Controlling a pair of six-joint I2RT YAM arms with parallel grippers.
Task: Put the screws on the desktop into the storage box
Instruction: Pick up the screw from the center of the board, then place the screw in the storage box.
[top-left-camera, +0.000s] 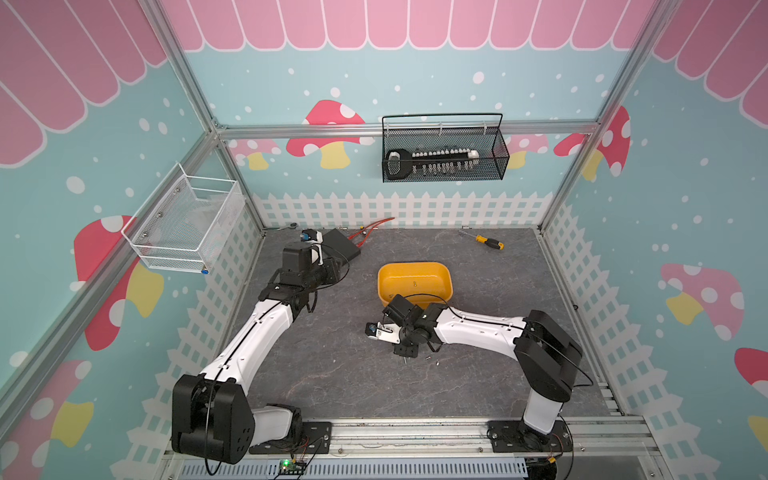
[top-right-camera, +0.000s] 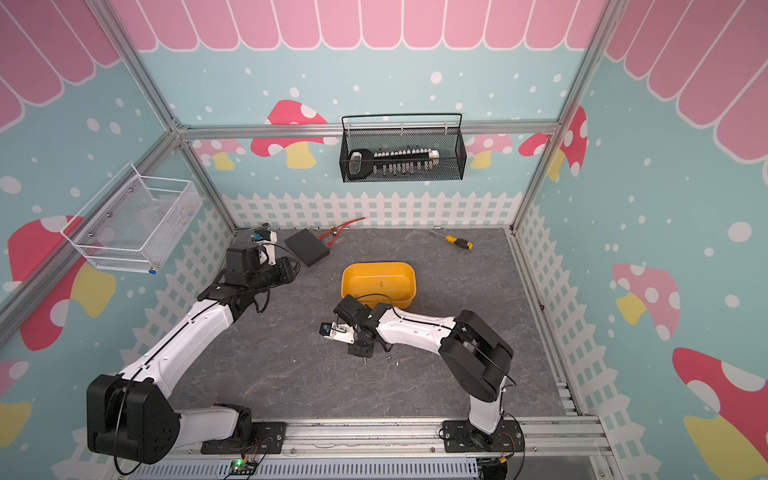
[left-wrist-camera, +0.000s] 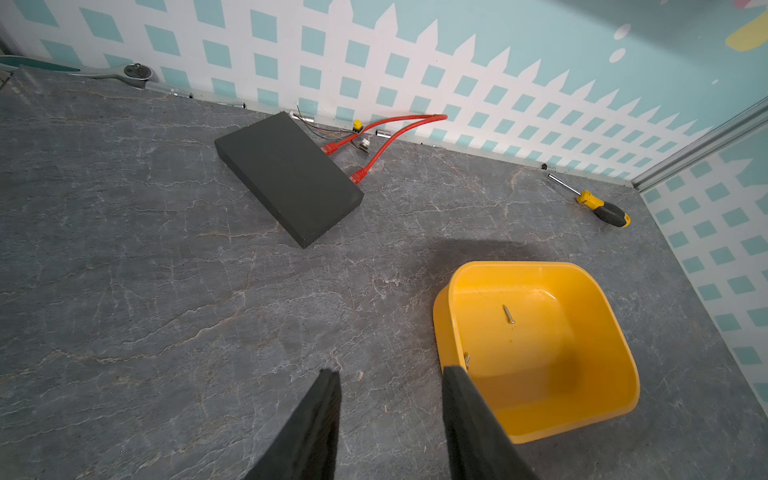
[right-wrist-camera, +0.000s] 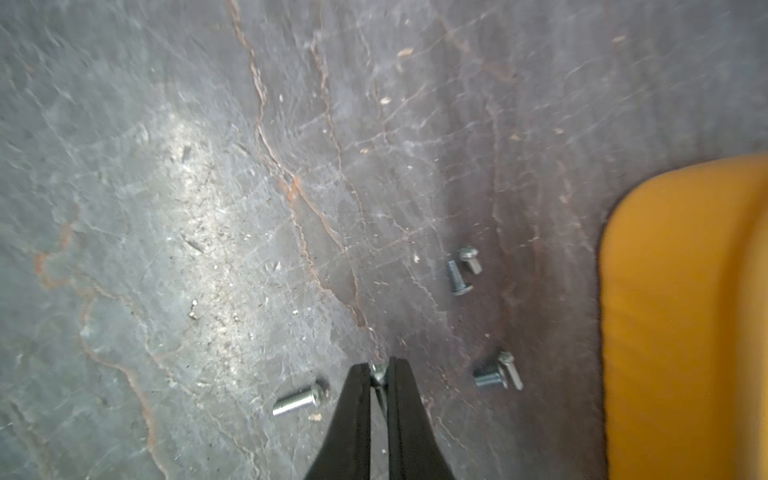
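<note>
In the right wrist view my right gripper (right-wrist-camera: 378, 366) is down on the dark grey desktop (right-wrist-camera: 208, 208), shut on the head of one small silver screw (right-wrist-camera: 378, 375). Several more screws lie loose around it: one (right-wrist-camera: 298, 401) on one side, and two pairs (right-wrist-camera: 460, 279) (right-wrist-camera: 498, 374) toward the yellow storage box (right-wrist-camera: 685, 311). In both top views the box (top-left-camera: 415, 266) (top-right-camera: 378, 266) sits just beyond the right wrist. My left gripper (left-wrist-camera: 390, 372) hangs open and empty over bare desktop beside the box (left-wrist-camera: 602, 374). Two screws (left-wrist-camera: 508, 314) (left-wrist-camera: 466, 360) lie inside the box.
A flat black block (top-left-camera: 343, 245) with red cables (top-left-camera: 374, 226) lies at the back left, and a yellow-handled screwdriver (top-left-camera: 484, 241) at the back right. Two more screws (top-left-camera: 428, 357) (top-left-camera: 437, 362) lie near the right forearm. Wire baskets (top-left-camera: 444, 153) (top-left-camera: 187, 224) hang on the walls.
</note>
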